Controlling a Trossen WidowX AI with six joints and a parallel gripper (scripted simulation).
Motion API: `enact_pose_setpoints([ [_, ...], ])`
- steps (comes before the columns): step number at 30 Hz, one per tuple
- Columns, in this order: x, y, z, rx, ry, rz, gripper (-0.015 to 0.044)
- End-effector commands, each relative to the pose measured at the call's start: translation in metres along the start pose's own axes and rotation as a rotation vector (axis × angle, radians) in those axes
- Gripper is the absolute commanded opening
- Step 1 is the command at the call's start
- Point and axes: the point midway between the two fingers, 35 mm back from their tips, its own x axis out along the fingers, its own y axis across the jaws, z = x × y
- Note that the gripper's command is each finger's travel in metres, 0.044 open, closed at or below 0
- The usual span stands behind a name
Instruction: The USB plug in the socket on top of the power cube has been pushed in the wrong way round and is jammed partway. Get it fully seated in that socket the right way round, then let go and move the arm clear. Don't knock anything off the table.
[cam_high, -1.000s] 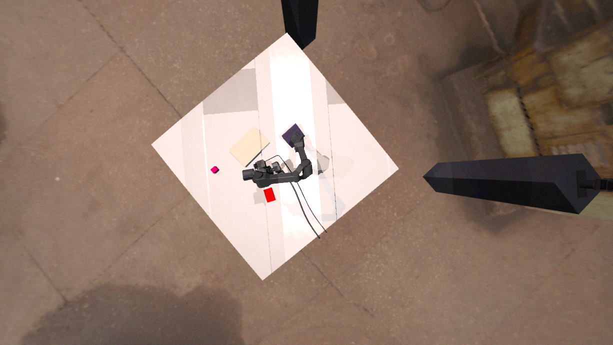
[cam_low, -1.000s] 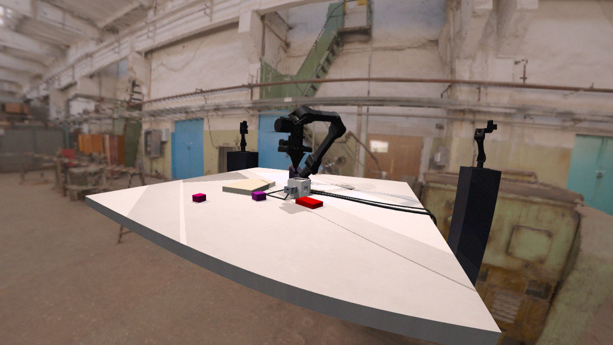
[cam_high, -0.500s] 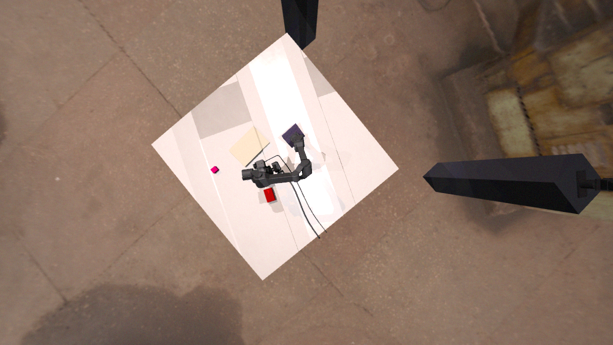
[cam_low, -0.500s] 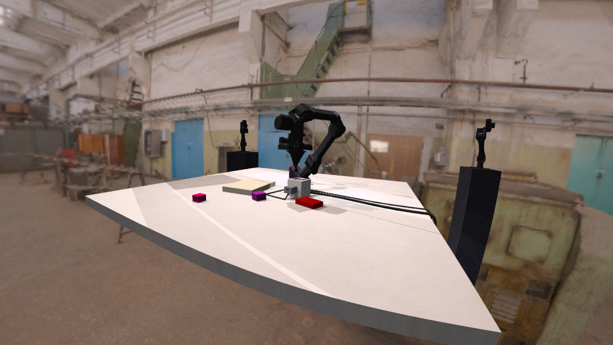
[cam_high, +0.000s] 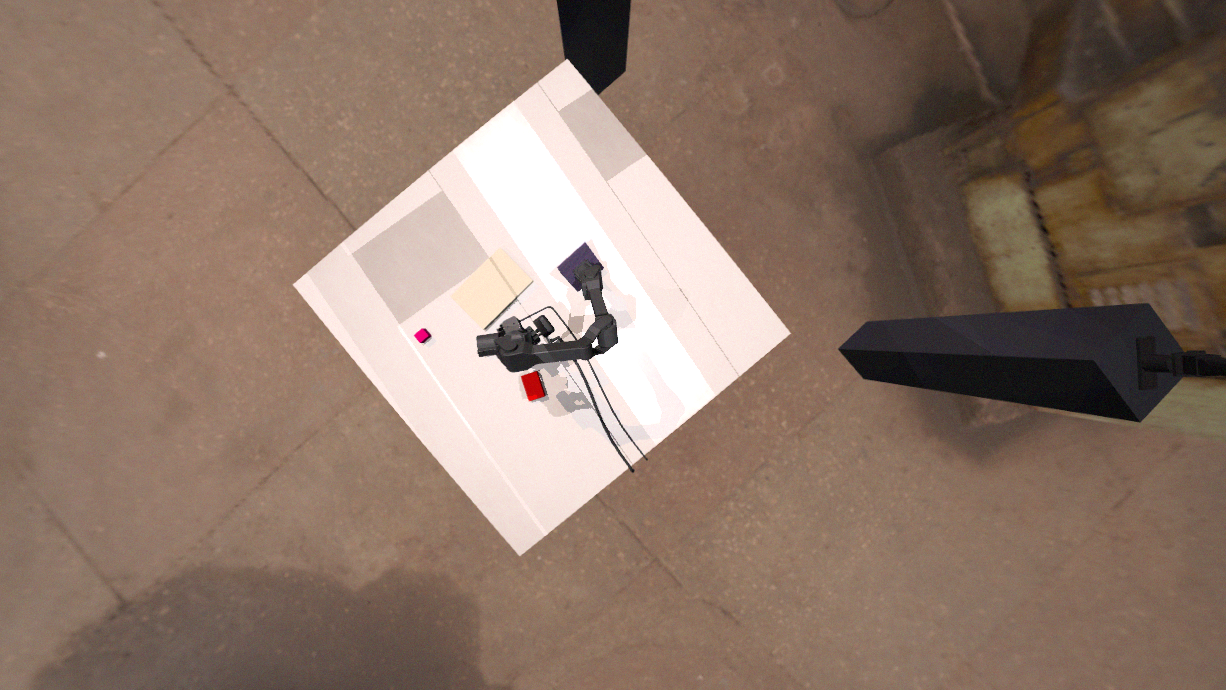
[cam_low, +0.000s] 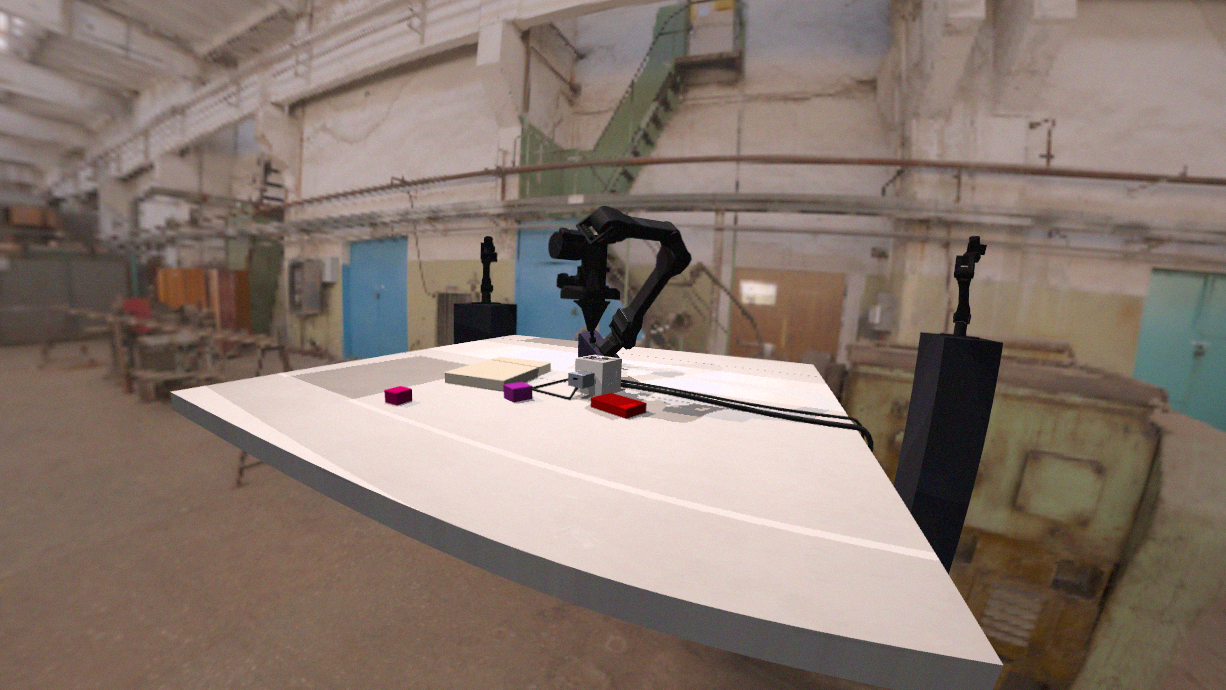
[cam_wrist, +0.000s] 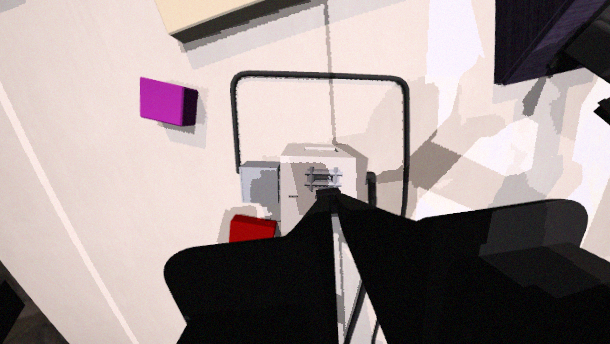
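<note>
The white power cube (cam_wrist: 314, 189) stands on the table near the arm's base, and it also shows in the exterior view (cam_low: 597, 372). Its top socket (cam_wrist: 323, 177) is a grey slot. My gripper (cam_wrist: 331, 202) (cam_low: 591, 324) points straight down over the cube. It is shut on the small dark USB plug (cam_wrist: 327, 192), which shows only as a dark tip between the fingertips, right at the socket's near edge. I cannot tell whether the plug sits in the socket or just above it. A grey plug (cam_wrist: 258, 182) sits on the cube's left side.
A black cable loop (cam_wrist: 320, 76) lies beyond the cube. A red block (cam_wrist: 252, 228) lies close beside the cube, and a purple block (cam_wrist: 167, 101) lies further left. A magenta block (cam_low: 397, 395), a beige slab (cam_low: 497, 372) and two cables (cam_low: 754, 409) running to the table's edge also lie here.
</note>
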Motion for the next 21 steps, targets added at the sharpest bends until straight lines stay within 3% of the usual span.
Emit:
enact_pose_setpoints([
  [1, 0.0004, -0.0002, 0.0000, -0.114, 0.000, -0.001, 0.0000],
  [21, 0.0004, -0.0001, -0.0001, -0.637, 0.000, 0.000, 0.0000],
])
